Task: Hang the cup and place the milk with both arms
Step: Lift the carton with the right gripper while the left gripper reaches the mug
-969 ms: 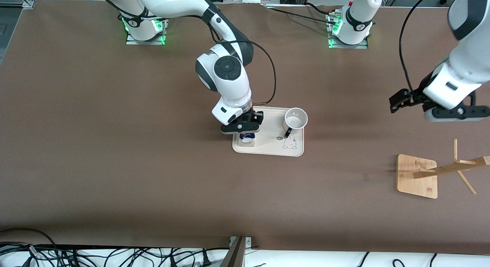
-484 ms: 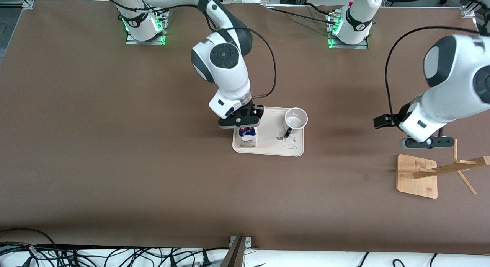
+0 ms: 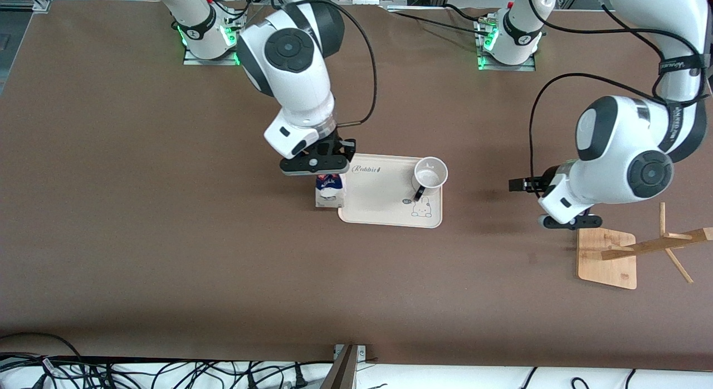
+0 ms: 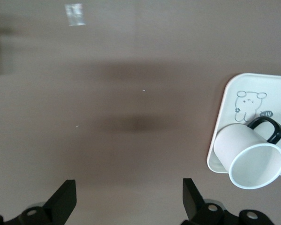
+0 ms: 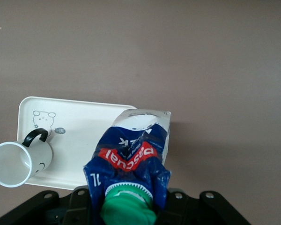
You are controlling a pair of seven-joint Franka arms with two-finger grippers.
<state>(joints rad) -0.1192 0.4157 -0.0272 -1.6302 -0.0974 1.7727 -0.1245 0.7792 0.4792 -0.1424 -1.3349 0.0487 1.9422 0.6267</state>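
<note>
Currently the milk step is in hand: the right gripper is clamped on the gabled top of the milk and holds it over the edge of the tray at the right arm's end, the carton hanging straight below the fingers, at 6 o'clock in the front view. The cup stands upright on the tray, handle toward the front camera. The left gripper, fingers spread wide and empty, hovers over bare table; the cup lies at about 9 o'clock from it, well apart, with the wooden rack just beside at 5 o'clock. Judgement: next, carry the milk clear and set it down; the left arm must reach the cup's handle.
</note>
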